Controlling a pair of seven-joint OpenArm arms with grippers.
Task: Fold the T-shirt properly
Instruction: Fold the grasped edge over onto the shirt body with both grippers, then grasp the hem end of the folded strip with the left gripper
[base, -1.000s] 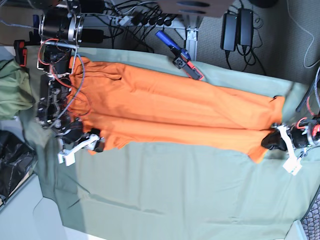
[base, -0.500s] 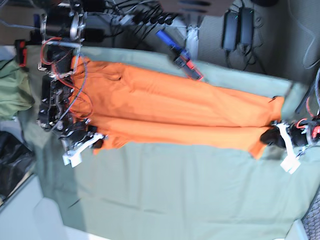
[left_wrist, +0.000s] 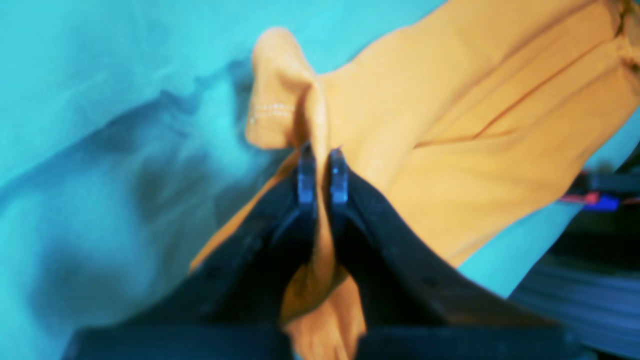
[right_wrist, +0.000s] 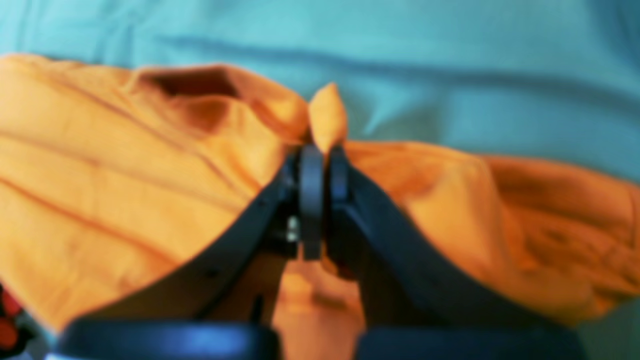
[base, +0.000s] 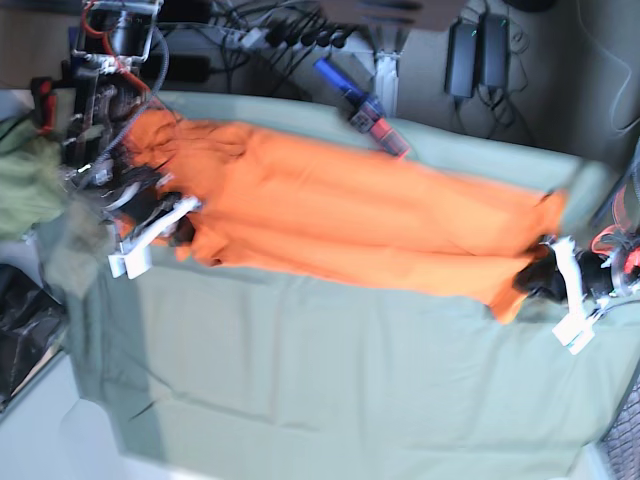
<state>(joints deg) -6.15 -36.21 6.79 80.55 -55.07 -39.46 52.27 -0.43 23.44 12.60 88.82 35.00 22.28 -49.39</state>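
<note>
The orange T-shirt (base: 340, 215) lies stretched across the pale green table cloth (base: 330, 380), folded lengthwise into a long band. My right gripper (base: 185, 232), at the left of the base view, is shut on the shirt's near corner; the wrist view shows its jaws pinching a fold of the orange cloth (right_wrist: 325, 117). My left gripper (base: 530, 278), at the right of the base view, is shut on the other end; its wrist view shows the hem (left_wrist: 280, 110) sticking up between the closed fingers (left_wrist: 306, 175). Both held ends are lifted slightly off the cloth.
An olive green bunched garment (base: 22, 185) lies at the far left. A blue and red tool (base: 360, 108) rests at the table's back edge, near cables and power bricks (base: 475, 55). A dark bag (base: 25, 320) sits at lower left.
My right gripper has moved toward the back of the table with the shirt's corner. My left gripper has shifted slightly inward with its end. The band's near edge has moved up.
</note>
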